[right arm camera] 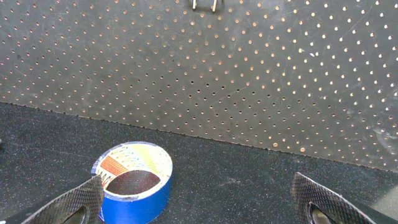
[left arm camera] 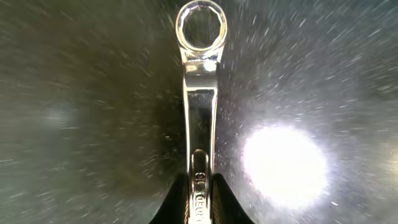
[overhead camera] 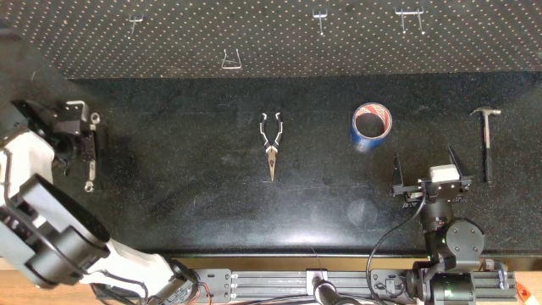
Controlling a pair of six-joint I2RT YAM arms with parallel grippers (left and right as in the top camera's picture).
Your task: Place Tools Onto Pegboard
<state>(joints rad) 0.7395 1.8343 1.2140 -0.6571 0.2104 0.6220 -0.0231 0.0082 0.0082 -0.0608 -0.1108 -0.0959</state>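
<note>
Wrench (left arm camera: 200, 118) runs off the frame edge in the left wrist view, so the end past the left claw (left arm camera: 200, 190) is anyone's guess there. From above, both its ends show clear of that claw. Tape roll (right arm camera: 133, 179) and one pegboard hook (right arm camera: 205, 4) are clipped by the frame edges in the right wrist view.

The wrench (left arm camera: 200, 112) clamped between the left gripper's (left arm camera: 200, 193) dark, smooth jaws is polished metal, mirror-bright and glossy along both shank and ring. Beneath that gripper the worktop (left arm camera: 74, 124) is black, finely speckled and grainy, yet it throws back a bright patch of glare. Just ahead of the right gripper (right arm camera: 198, 193), the tape roll (right arm camera: 134, 186) has a smooth, glossy blue outer face. That gripper's fingers (right arm camera: 320, 196) look like matt black plastic with a fine dimpled texture. Beyond the roll, the pegboard (right arm camera: 249, 81) is a dull, matt perforated sheet carrying a thin metal wire hook (right arm camera: 205, 4).
</note>
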